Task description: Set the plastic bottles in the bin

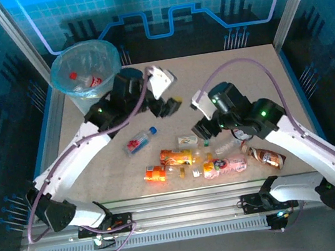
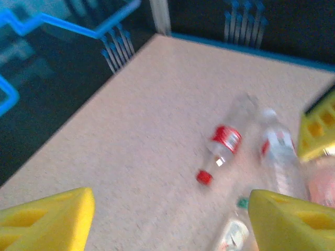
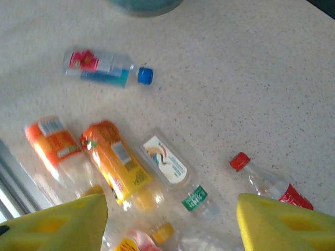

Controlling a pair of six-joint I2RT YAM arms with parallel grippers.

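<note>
both tools, left [image 2: 170, 212] and right [image 3: 171, 212], gape apart, empty. bottles [image 1: 175, 156] lie clustered on the worktop [image 1: 242, 76], some already in the bin [image 1: 53, 72]. they look light, slick and crushable; grip mid-body.

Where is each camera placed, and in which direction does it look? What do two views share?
Top external: above and behind the arms, looking down on the speckled beige table and round pale-blue translucent bin; both arms, left gripper and right gripper show.
Left wrist: on the left wrist, looking slantwise across the table at a clear red-capped plastic bottle; its yellow fingers show.
Right wrist: looking down on orange bottles; its yellow fingers show.
Shared: the clear blue-capped bottle, in top and right wrist views.
</note>
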